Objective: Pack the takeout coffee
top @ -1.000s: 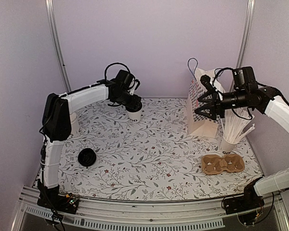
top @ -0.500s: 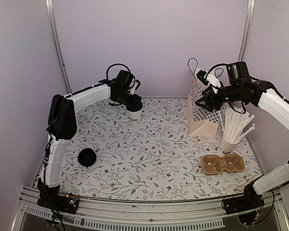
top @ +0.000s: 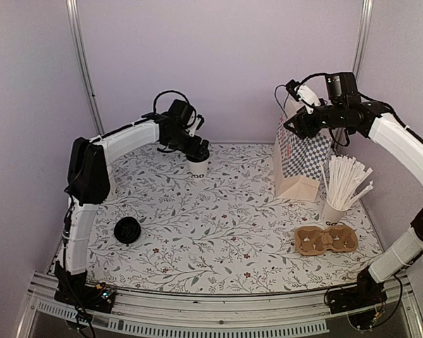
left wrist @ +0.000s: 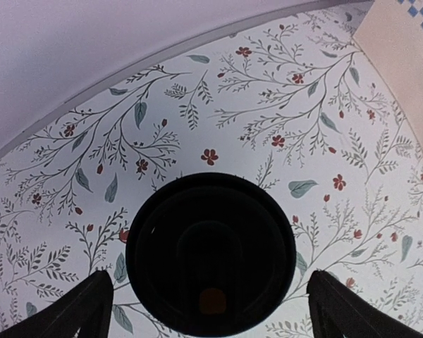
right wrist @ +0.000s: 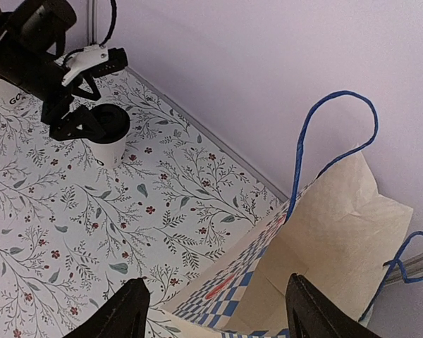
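Straddling the takeout coffee point(left wrist: 210, 253), the left fingers point(left wrist: 77, 310) stand spread apart.

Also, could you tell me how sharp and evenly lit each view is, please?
Top external: soft, even light, faint shadows, all sharp. Left wrist: lens distortion curves the table edge; the takeout coffee shows a nearly featureless black lid; the left gripper has soft-edged fingers. Right wrist: the checkered paper bag is clear, the right gripper blurred.
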Robot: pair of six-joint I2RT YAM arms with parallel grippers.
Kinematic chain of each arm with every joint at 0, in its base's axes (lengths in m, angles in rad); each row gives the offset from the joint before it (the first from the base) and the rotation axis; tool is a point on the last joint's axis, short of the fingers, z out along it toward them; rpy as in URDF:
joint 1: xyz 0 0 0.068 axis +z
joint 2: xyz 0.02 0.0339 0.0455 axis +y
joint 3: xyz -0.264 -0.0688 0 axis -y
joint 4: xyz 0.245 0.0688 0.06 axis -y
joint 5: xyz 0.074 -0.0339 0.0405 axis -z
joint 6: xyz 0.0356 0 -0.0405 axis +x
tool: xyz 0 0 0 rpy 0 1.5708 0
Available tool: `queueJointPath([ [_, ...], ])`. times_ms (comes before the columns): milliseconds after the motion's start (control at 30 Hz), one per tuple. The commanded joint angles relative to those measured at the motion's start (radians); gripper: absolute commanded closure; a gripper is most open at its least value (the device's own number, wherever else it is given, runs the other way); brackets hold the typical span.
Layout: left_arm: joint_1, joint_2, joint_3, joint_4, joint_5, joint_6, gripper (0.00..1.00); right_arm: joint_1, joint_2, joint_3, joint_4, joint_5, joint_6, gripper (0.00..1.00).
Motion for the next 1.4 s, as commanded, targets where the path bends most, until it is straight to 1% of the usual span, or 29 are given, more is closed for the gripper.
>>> queueJointPath([
  [0,-0.002,-0.149,-0.033,-0.016,0.005,-0.005,0.0,-0.005,0.1,0.039,-0.004,0.069,0.034,0.31],
  [100,-0.017,-0.232,-0.086,-0.021,0.005,-0.02,0.0,-0.003,0.147,0.079,-0.018,0.092,0.057,0.33],
  [167,-0.032,-0.297,-0.148,-0.011,0.011,-0.035,0.0,-0.003,0.175,0.108,-0.031,0.11,0.066,0.36],
  [333,-0.08,-0.451,-0.34,0.042,0.01,-0.066,0.0,-0.005,0.232,0.154,-0.062,0.131,0.084,0.48],
  [433,-0.104,-0.528,-0.437,0.068,-0.001,-0.088,0.0,-0.004,0.256,0.17,-0.08,0.112,0.093,0.6],
  [567,-0.12,-0.611,-0.525,0.087,-0.004,-0.111,0.0,-0.004,0.264,0.174,-0.1,0.07,0.104,0.84],
  [767,-0.121,-0.704,-0.598,0.097,-0.026,-0.122,0.0,-0.004,0.239,0.17,-0.11,0.051,0.112,1.0],
  [900,-0.12,-0.753,-0.649,0.108,-0.052,-0.134,0.0,-0.004,0.212,0.171,-0.114,-0.003,0.109,1.0],
  [967,-0.12,-0.773,-0.673,0.116,-0.057,-0.139,0.0,-0.004,0.195,0.172,-0.126,-0.085,0.102,1.0],
  [1100,-0.12,-0.802,-0.71,0.127,-0.08,-0.14,0.0,0.008,0.169,0.161,-0.147,-0.171,0.088,1.0],
  [1367,-0.111,-0.826,-0.74,0.125,-0.124,-0.132,0.0,0.071,0.125,0.088,-0.183,-0.242,0.024,1.0],
])
